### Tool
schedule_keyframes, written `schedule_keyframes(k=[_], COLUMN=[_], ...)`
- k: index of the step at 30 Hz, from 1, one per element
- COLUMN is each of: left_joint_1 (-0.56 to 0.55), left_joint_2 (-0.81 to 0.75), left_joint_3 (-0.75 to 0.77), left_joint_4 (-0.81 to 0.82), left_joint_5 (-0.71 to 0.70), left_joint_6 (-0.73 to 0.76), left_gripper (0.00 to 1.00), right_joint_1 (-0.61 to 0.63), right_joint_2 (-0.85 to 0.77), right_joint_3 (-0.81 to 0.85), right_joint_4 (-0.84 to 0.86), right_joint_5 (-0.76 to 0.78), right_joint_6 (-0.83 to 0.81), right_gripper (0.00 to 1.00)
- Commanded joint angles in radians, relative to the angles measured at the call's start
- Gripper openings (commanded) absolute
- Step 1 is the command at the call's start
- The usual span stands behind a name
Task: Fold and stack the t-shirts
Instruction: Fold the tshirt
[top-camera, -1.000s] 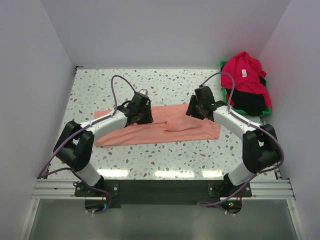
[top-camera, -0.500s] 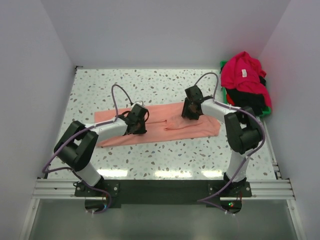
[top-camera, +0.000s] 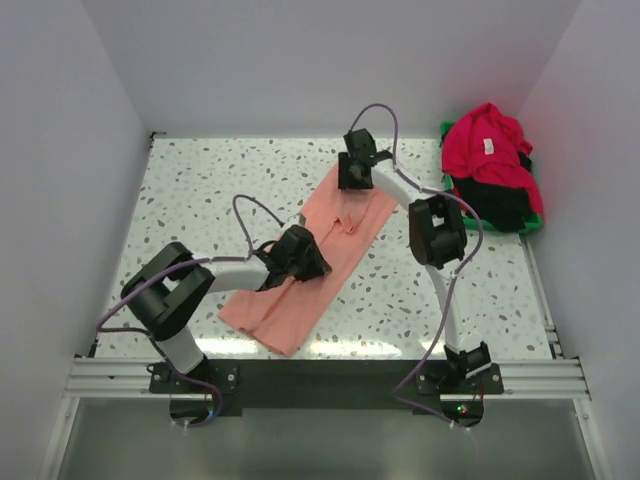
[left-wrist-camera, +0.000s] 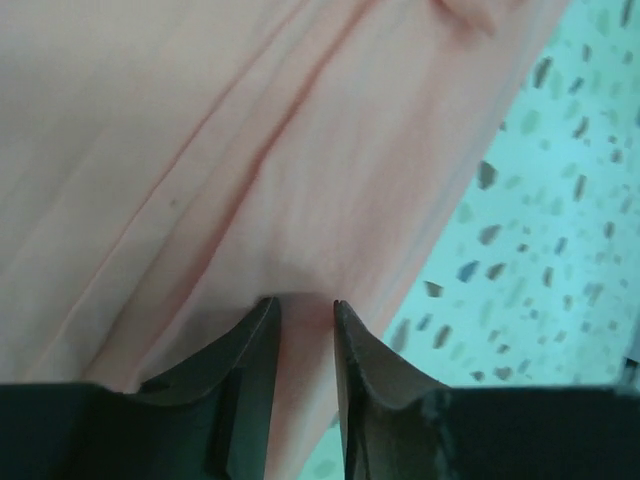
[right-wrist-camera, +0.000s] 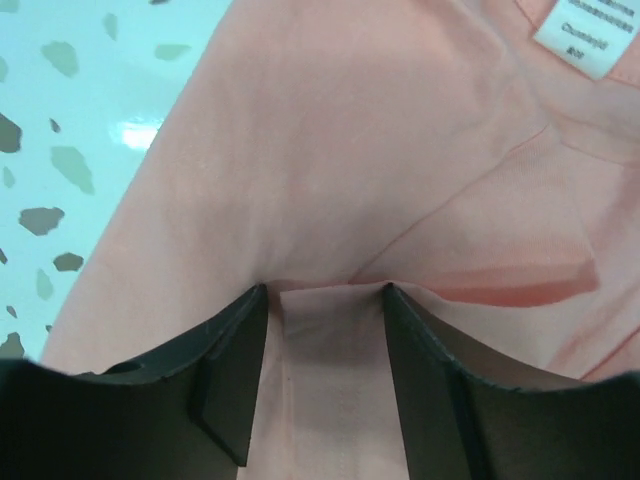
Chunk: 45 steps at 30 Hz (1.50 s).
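Note:
The salmon-pink t-shirt (top-camera: 345, 225) lies as a long folded strip running diagonally from the far middle of the table to the near left. My left gripper (top-camera: 310, 262) is low on its middle; in the left wrist view (left-wrist-camera: 307, 305) the jaws stand close with pink cloth (left-wrist-camera: 250, 150) lying flat beneath them. My right gripper (top-camera: 352, 180) is at the strip's far end; in the right wrist view (right-wrist-camera: 325, 290) a fold of pink cloth (right-wrist-camera: 350, 150) sits between the jaws, near the white neck tag (right-wrist-camera: 590, 40). The crimson red t-shirt (top-camera: 485, 150) and the black t-shirt (top-camera: 505, 205) are piled at the far right.
The green plastic bin (top-camera: 538, 218) under the red and black shirts stands against the right wall. The speckled tabletop (top-camera: 200, 190) is bounded by white walls at the left, back and right. Purple cables loop above both arms.
The pink shirt has swung from lying crosswise to lying diagonally. My right gripper carried its end toward the far wall; my left gripper moved its part nearer and rightward.

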<state>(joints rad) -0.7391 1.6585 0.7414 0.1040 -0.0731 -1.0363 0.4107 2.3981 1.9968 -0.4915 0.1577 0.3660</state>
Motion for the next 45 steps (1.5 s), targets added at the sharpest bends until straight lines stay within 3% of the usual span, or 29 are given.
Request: schedule_keyframes(k=[1,7,11,15,19,21,27,31,38,45], left_joint_1=[-0.043,-0.026,0.013,0.046,0.044,0.043,-0.008,-0.031,-0.036,-0.036], left_joint_2=[0.131,0.221,0.134,0.034,-0.072,-0.129,-0.215,-0.256,-0.278,-0.226], left_joint_3=[0.091,0.303,0.311,0.305,0.271,0.219,0.084,-0.016,-0.076,-0.047], left_joint_4=[0.151,0.126,0.089,0.011,-0.177,-0.22,-0.288,-0.262,-0.224,-0.196], left_joint_5=[0.165,0.256,0.257,0.234,0.139,0.102,0.087,0.107,0.127,0.113], left_joint_6=[-0.156,-0.059,0.053,0.151,0.24,0.275,0.314,0.295,0.269,0.26], left_gripper=[0.36,0.52,0.55,0.55,0.49,0.47,0.38,0.36,0.35,0.35], right_joint_1=[0.004,0.013,0.013,0.013,0.013,0.013,0.017,0.045,0.045,0.043], right_joint_2=[0.13,0.211,0.141,0.046,-0.077,-0.169,-0.362,-0.387,-0.257,-0.053], right_joint_3=[0.21,0.376,0.355,0.336,0.245,0.119,-0.258,-0.381,-0.339,-0.12], right_joint_4=[-0.062,-0.044,0.002,0.007,-0.021,-0.018,0.027,0.034,0.024,-0.022], right_joint_5=[-0.078,-0.129,-0.11,-0.109,-0.08,-0.055,-0.069,-0.04,0.029,0.071], right_joint_6=[-0.157,-0.24,-0.243,-0.219,-0.165,-0.107,0.024,0.033,0.027,-0.018], right_gripper=[0.56,0.76,0.88,0.95,0.95,0.95,0.89,0.86,0.77,0.74])
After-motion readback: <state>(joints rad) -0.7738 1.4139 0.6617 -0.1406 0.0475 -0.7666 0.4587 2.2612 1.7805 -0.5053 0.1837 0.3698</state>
